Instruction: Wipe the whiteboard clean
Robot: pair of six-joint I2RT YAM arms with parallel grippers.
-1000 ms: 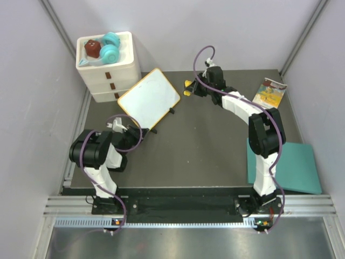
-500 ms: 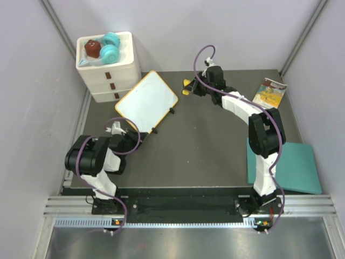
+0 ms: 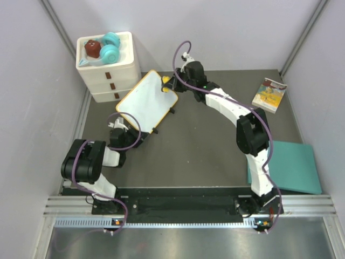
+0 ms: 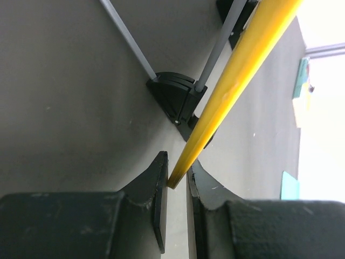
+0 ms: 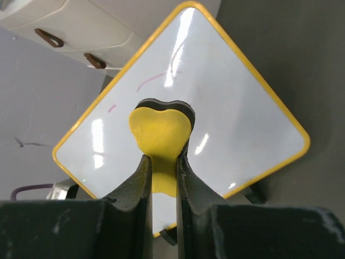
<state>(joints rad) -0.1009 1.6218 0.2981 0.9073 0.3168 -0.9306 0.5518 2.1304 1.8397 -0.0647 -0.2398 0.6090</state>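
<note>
Now right end effector, clamped on yellow eraser, faces whiteboard; faint marks lie just beyond eraser; left end effector pinches whiteboard's near frame edge.

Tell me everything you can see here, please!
whiteboard: one, white with yellow frame, propped up, back left, faint marks on it
eraser: one, yellow heart, at the whiteboard
drawer box: one, white, back left corner
toys: a few, brown and teal, on the drawer box
booklet: one, colourful, back right
mat: one, teal, near right
left gripper: one, black, shut on the whiteboard's frame
right gripper: one, black, shut on the eraser
</note>
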